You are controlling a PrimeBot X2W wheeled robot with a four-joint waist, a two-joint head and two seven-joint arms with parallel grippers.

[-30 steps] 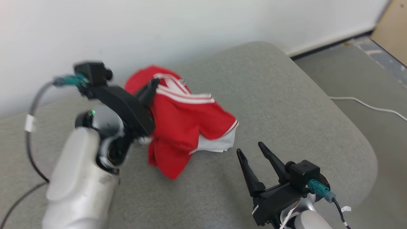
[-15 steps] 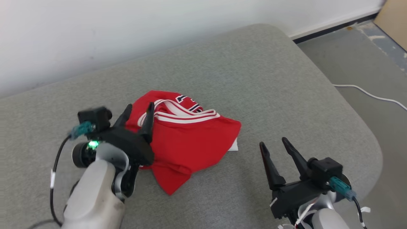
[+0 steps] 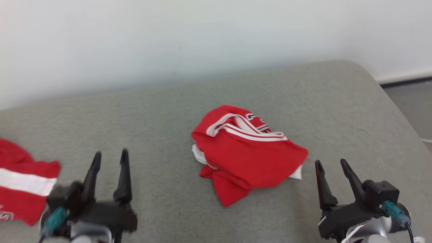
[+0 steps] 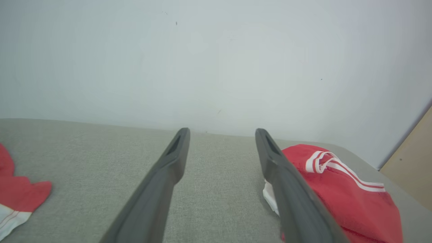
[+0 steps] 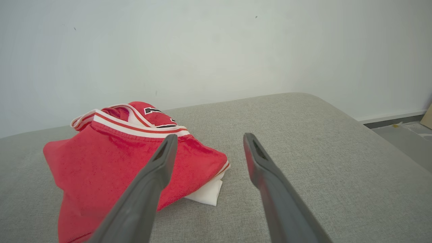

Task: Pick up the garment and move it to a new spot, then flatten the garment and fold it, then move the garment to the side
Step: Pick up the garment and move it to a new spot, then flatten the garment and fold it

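Between my left end effector (image 3: 111, 152) and right end effector (image 3: 330, 161), both wide open, a crumpled red-and-white jersey (image 3: 248, 155) lies nearer the right.

The left pincer (image 3: 111, 152) and right pincer (image 3: 330, 161) are black, with long tapered fingers (image 3: 123, 175) and teal plugs (image 3: 391, 206).

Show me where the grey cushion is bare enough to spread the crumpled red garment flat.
Bare: the long strip of cushion between the wall and the crumpled red garment; the patch between that garment and the left gripper; the stretch from garment to the cushion's rounded right edge. Crowded: the left edge, where another red cloth lies.
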